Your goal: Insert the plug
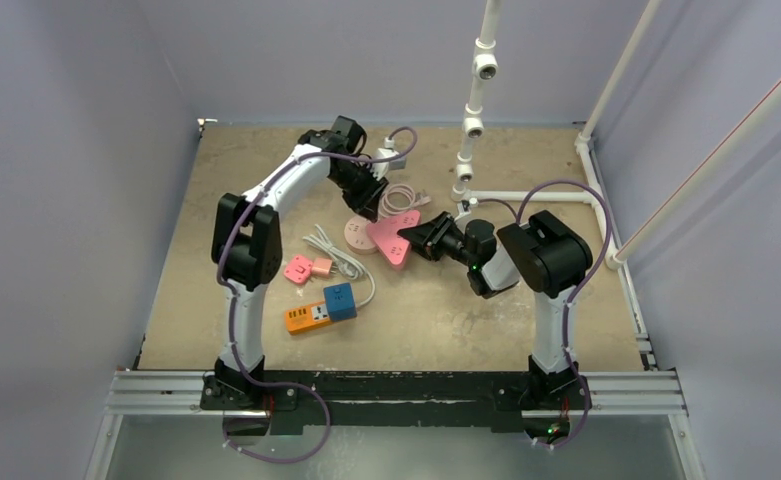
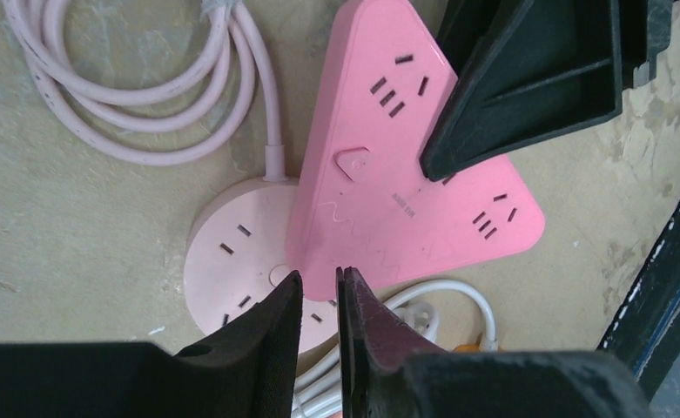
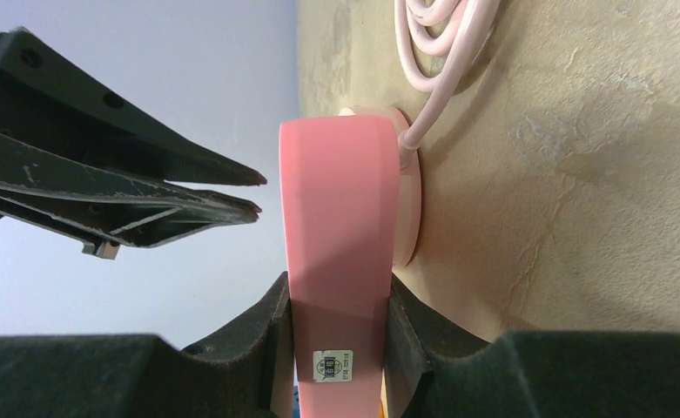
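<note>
Pink triangular strip clamped in right gripper, left gripper above

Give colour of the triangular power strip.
Pink. The triangular power strip shows best in the left wrist view.

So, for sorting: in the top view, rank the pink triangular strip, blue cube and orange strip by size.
Largest: pink triangular strip. Then blue cube and orange strip, too alike to rank.
</note>
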`<act>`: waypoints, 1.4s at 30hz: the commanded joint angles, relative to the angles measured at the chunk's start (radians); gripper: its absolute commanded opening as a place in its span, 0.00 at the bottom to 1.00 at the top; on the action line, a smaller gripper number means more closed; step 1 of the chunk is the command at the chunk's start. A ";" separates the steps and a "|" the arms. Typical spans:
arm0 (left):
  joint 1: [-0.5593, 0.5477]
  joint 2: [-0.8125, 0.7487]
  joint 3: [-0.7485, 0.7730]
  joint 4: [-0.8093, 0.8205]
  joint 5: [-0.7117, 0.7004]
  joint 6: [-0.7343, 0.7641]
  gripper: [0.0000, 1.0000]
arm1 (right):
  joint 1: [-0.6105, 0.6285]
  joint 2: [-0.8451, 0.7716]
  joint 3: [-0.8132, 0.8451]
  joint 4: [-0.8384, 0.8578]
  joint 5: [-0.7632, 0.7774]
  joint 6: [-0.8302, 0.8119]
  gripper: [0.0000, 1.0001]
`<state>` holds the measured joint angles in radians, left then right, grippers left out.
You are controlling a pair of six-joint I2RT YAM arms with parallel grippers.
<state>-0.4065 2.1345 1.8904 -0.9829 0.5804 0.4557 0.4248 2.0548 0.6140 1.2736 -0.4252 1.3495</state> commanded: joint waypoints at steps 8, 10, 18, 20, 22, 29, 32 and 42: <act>-0.003 0.014 -0.206 0.044 -0.100 0.080 0.13 | -0.004 0.015 0.005 -0.118 0.068 -0.077 0.45; -0.002 0.018 -0.214 0.054 -0.110 0.081 0.12 | -0.004 0.007 0.007 -0.127 0.068 -0.083 0.48; -0.002 0.038 -0.201 0.059 -0.117 0.075 0.10 | -0.005 -0.052 -0.011 -0.170 0.059 -0.107 0.71; -0.002 0.040 -0.202 0.063 -0.114 0.069 0.10 | -0.006 -0.086 -0.013 -0.192 0.064 -0.124 0.74; -0.003 0.045 -0.198 0.070 -0.108 0.058 0.10 | -0.006 -0.133 -0.012 -0.228 0.075 -0.155 0.88; -0.006 0.050 -0.141 0.068 -0.056 0.015 0.10 | -0.007 -0.342 0.007 -0.484 0.125 -0.261 0.99; -0.004 0.047 -0.110 0.058 -0.026 -0.006 0.18 | -0.012 -0.425 0.030 -0.615 0.166 -0.305 0.99; 0.067 0.026 0.060 0.032 0.054 -0.104 0.44 | -0.117 -0.595 0.190 -1.094 0.351 -0.449 0.99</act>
<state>-0.3885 2.1654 1.8641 -0.9592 0.6060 0.4011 0.3649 1.4963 0.7235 0.4305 -0.2020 0.9916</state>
